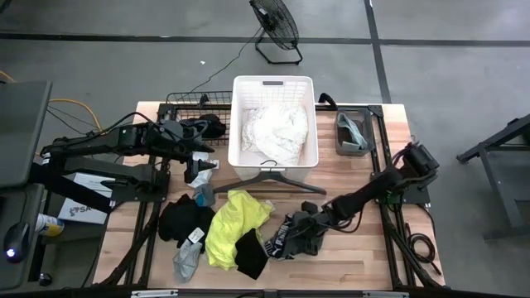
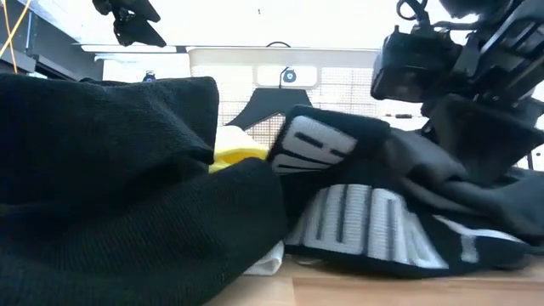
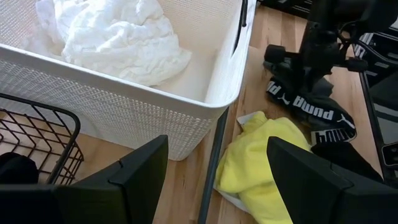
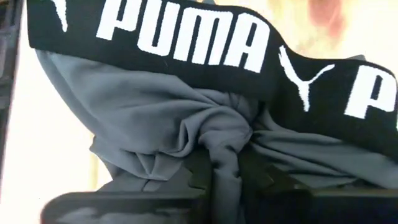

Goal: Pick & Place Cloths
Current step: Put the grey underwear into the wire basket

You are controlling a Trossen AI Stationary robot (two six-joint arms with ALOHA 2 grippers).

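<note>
My right gripper (image 1: 309, 217) is down on a grey garment with a black lettered waistband (image 1: 288, 238), near the table's near edge, and is shut on its grey cloth. My left gripper (image 1: 197, 157) hangs open above the table, just left of the white slatted basket (image 1: 240, 91), touching nothing. A large white lacy cloth (image 1: 273, 132) lies inside that basket. The neon yellow cloth (image 1: 232, 225) is spread on the table, with black cloths (image 1: 182, 219) on its left and over its near edge. A small grey and white one (image 1: 189, 258) lies nearer. My right gripper pinches a bunched fold of the garment's grey cloth (image 4: 214, 134) between its two fingers, just below the black waistband (image 4: 186, 37). It comes in slanting down from the table's right. In the low view the garment's waistband (image 2: 374, 225) rests on the table.
A dark grey hanger (image 1: 265, 178) lies in front of the basket. A black wire basket (image 1: 186, 103) with a dark cloth stands at the far left, and a grey bin (image 1: 352, 132) at the far right. Bare wood shows near the right and near edges.
</note>
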